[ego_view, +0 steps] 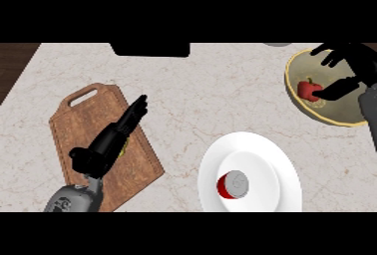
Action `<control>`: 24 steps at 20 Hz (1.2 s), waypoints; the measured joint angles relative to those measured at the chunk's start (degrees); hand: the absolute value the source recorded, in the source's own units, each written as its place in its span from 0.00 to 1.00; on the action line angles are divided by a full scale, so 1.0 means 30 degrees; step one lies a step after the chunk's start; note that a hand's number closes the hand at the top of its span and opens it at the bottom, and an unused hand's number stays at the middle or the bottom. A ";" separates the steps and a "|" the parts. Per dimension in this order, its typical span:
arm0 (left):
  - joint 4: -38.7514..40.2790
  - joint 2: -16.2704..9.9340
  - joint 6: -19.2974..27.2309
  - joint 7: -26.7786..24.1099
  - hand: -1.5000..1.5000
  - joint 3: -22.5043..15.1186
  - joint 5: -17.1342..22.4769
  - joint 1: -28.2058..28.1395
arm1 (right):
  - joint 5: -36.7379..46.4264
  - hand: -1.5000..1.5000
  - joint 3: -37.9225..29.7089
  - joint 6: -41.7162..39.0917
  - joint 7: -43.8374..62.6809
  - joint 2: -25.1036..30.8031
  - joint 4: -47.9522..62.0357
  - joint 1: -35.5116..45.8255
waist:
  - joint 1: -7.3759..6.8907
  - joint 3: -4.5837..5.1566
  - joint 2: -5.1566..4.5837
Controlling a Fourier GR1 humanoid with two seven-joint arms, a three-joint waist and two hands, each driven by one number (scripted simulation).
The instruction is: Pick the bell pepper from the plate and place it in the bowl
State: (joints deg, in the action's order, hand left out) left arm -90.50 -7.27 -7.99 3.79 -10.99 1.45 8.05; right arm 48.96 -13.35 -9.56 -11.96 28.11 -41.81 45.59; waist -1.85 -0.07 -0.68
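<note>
1. Nearest the lower edge, a white plate (pixel 250 174) sits on the pale marbled table (pixel 206 89); its lower rim runs out of view. On the plate stands a small red can (pixel 233 185) with a grey lid, seen from above.
2. At the lower left, the left forearm comes in over a wooden cutting board (pixel 103 144), which lies at an angle with its handle slot toward the far left.
3. The left hand (pixel 110 139) lies above the board with its fingers straight and pointing up and to the right, past the board's far edge. It is released and holds nothing.
4. Farther off, at the right, a tan bowl (pixel 302 102) with a yellow rim sits on the table, partly cut off by the right edge of the view.
5. The red bell pepper (pixel 308 89) lies inside the bowl, on its left side, stem up.
6. The right hand (pixel 352 67) hangs over the bowl, thumb just beside the pepper and fingers spread apart above it; the hand is released, not closed round the pepper.
7. A dark box-like object (pixel 151 49) sits at the table's far edge.
</note>
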 measured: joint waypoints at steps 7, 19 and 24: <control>0.0088 0.0054 -0.0089 0.0120 0.50 0.0313 -0.0012 0.0170 | -0.1542 0.00 -0.2031 0.1359 -0.2440 0.0713 0.3330 0.1769 | 0.0076 -0.0008 0.0018; 0.0072 0.0166 -0.0241 0.0053 0.50 0.0423 -0.0072 0.0159 | -0.5711 0.00 -0.7114 0.1075 -0.2750 0.4215 0.7041 0.2517 | 0.0040 -0.0024 -0.0035; -0.0083 0.0096 -0.0417 0.0099 0.50 0.0477 -0.0024 0.0106 | -0.6971 0.00 -0.8703 0.0196 -0.3956 0.6430 0.8446 0.1427 | -0.0019 -0.0055 -0.0122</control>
State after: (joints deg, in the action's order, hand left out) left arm -90.75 -6.98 -9.24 4.09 -9.56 1.37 8.37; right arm 28.05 -39.46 -8.97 -23.83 47.40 -16.47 49.88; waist -1.90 -0.23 -1.04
